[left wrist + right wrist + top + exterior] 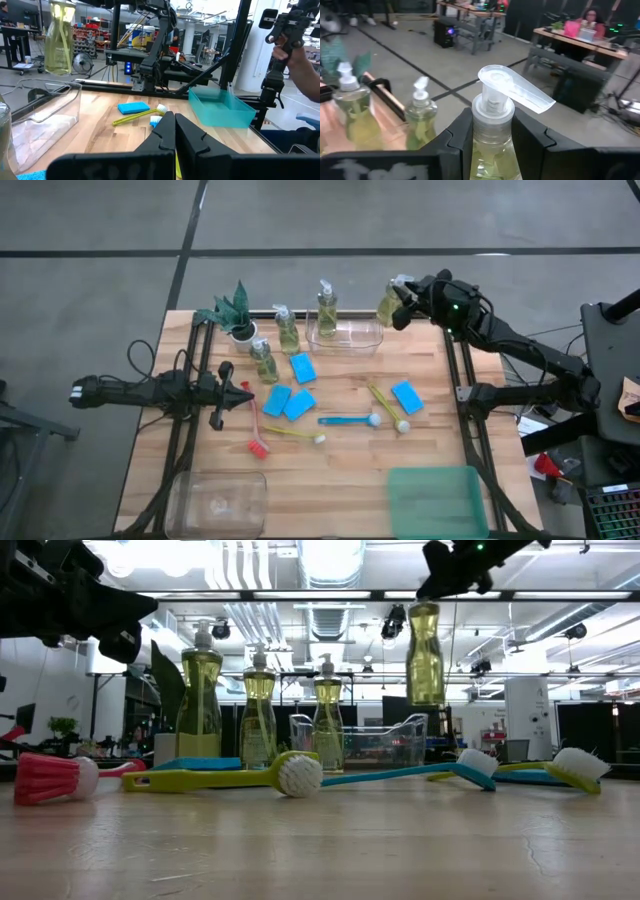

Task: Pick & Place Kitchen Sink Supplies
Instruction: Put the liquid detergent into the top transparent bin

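Right gripper (pixel 487 137), fingers clamped on the neck of a soap bottle (pixel 425 652), which hangs clear of the worktop (pixel 340 470) just beyond the far end of the clear bin (pixel 345 335). Below and beside the fingers stand three more pump bottles (pixel 258 710); nearer lie four blue sponges (pixel 301 368) and the red brush (pixel 255 430), yellow brushes (pixel 293 434) and blue brush (pixel 348 420). The step in hand appears to be the carry of the lifted bottle. The next move likely calls for a lowering over a bin, upright, before release. Left gripper (pixel 175 131), fingers shut on nothing, waits over the worktop's left side, near the red brush.
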